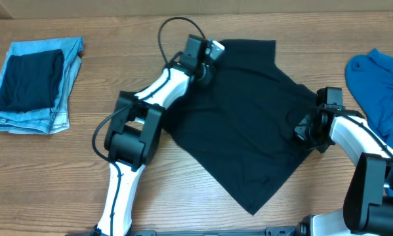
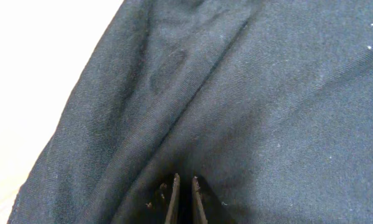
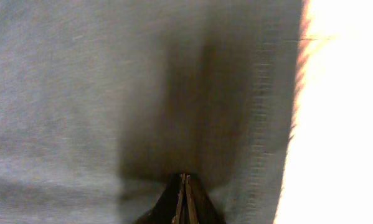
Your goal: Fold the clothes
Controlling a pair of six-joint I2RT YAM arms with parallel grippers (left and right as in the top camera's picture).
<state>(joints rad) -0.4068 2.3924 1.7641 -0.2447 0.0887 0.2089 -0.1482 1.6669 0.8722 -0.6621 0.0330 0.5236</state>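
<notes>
The black T-shirt [image 1: 248,131] lies spread and rumpled on the desk [image 1: 65,170], reaching from one tool to the other. The left tool [image 2: 184,185] stands narrow, its fingers just parting over a ridge of the cloth, with folds fanning out ahead of it. The right tool [image 3: 184,179] is pressed fully together over the shirt's edge, the stitched hem just to its right. Whether cloth is caught in it I cannot tell. Outward of the right tool lies a blue garment [image 1: 380,85] and, well apart from the left tool, a stack of folded jeans [image 1: 68,72].
</notes>
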